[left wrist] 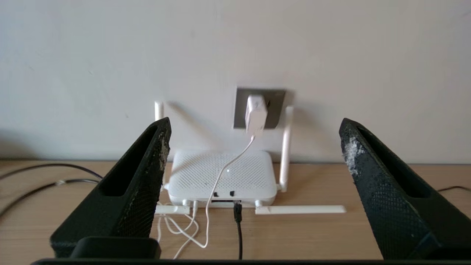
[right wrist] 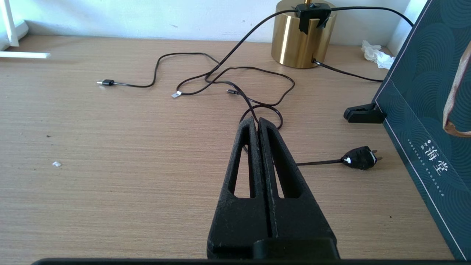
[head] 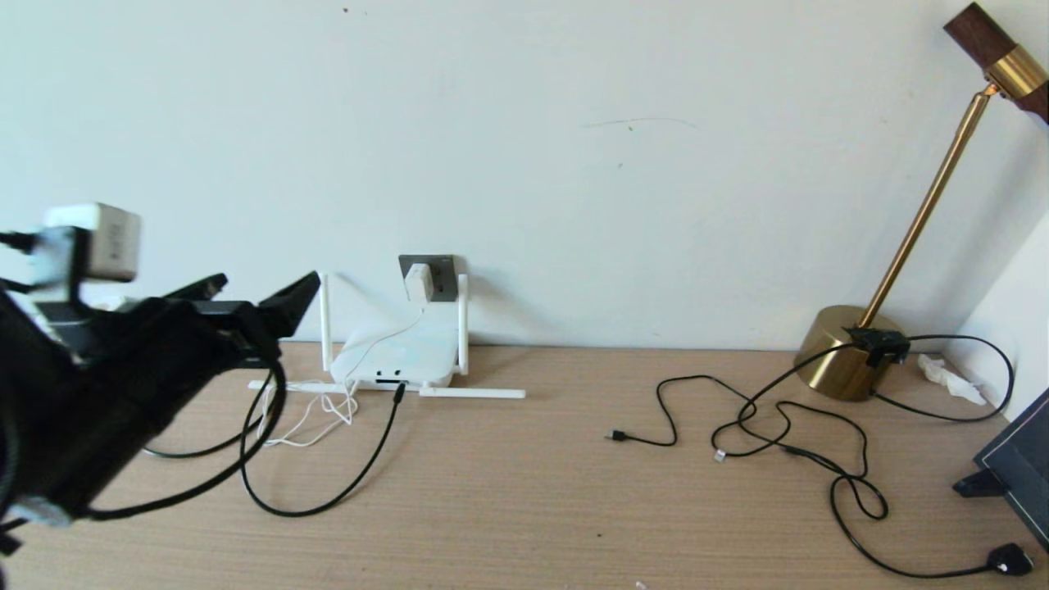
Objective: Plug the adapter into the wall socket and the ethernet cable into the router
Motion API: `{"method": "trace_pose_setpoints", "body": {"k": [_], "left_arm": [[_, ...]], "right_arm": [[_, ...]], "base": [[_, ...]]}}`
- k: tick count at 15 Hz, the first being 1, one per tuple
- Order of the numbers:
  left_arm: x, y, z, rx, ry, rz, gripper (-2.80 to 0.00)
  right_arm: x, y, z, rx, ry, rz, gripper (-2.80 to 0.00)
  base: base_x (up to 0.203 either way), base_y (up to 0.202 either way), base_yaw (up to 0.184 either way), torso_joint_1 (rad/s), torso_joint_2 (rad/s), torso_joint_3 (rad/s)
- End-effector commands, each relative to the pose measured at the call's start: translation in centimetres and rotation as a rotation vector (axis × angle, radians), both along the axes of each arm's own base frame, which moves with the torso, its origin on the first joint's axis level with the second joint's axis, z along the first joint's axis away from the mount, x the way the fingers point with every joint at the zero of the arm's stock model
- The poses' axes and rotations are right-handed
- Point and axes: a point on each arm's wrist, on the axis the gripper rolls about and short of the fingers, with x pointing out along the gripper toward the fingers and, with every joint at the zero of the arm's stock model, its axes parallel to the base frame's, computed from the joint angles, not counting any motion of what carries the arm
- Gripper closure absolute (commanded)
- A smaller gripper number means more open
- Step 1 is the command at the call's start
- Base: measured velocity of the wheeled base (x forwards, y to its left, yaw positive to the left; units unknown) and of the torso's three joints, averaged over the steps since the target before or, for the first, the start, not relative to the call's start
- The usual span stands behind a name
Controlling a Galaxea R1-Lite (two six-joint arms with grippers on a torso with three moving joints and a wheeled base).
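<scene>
Clearly, the adapter [left wrist: 255, 115] is seated in the wall socket [left wrist: 277, 109] at frame centre, and the ethernet cable [left wrist: 238, 221] is plugged into the router [left wrist: 220, 176] below. The left gripper [left wrist: 254, 154] is held wide open, empty; the right gripper [right wrist: 257, 125] is pressed closed at lower centre.

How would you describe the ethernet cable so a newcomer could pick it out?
Find the white router against the wall on the wooden table. The ethernet cable is the thick black lead looping to its front edge; the neighbouring cord is thin and white.
</scene>
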Motion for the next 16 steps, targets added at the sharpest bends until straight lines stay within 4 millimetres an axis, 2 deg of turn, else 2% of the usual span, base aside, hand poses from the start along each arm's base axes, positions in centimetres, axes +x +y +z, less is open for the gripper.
{"method": "trace_pose_setpoints", "body": {"k": [1, 3, 5, 7, 9, 10, 12, 14, 16], "left_arm": [[-9.2, 2.3, 4.0, -0.035, -0.14, 0.0, -2.8], [-14.0, 3.5, 2.4, -0.034, -0.119, 0.013, -2.8], [-18.0, 4.5, -0.9, -0.027, -0.083, 0.057, -2.8], [-20.5, 5.1, -5.3, -0.006, -0.03, 0.21, -2.8], [-21.3, 5.0, -10.1, 0.082, 0.047, 0.256, -2.8], [-22.0, 4.7, -11.5, 0.136, 0.045, 0.154, -2.8], [-22.9, 4.5, -14.2, 0.194, 0.203, 0.052, -2.8], [-22.9, 4.5, -15.0, 0.207, 0.249, 0.021, -2.8], [-22.8, 4.5, -14.1, 0.196, 0.127, 0.02, -2.8]], "right_arm": [[0.0, 0.0, 0.0, 0.0, 0.001, 0.0, 0.0], [0.0, 0.0, 0.0, 0.0, 0.001, 0.0, 0.0], [0.0, 0.0, 0.0, 0.0, 0.001, 0.0, 0.0], [0.0, 0.0, 0.0, -0.003, 0.0, 0.0, 0.0], [0.0, 0.0, 0.0, -0.001, 0.001, 0.001, 0.0], [0.0, 0.0, 0.0, -0.001, 0.001, 0.001, 0.0], [0.0, 0.0, -0.1, -0.012, 0.004, 0.004, 0.0], [0.0, 0.0, 0.0, -0.015, -0.001, 0.003, 0.0], [0.0, 0.0, 0.0, -0.017, 0.0, 0.004, 0.0]], "base": [[0.0, 0.0, 0.0, 0.0, 0.0, 0.0], [0.0, 0.0, 0.0, 0.0, 0.0, 0.0], [0.0, 0.0, 0.0, 0.0, 0.0, 0.0], [0.0, 0.0, 0.0, 0.0, 0.0, 0.0], [0.0, 0.0, 0.0, 0.0, 0.0, 0.0], [0.0, 0.0, 0.0, 0.0, 0.0, 0.0], [0.0, 0.0, 0.0, 0.0, 0.0, 0.0], [0.0, 0.0, 0.0, 0.0, 0.0, 0.0], [0.0, 0.0, 0.0, 0.0, 0.0, 0.0]]}}
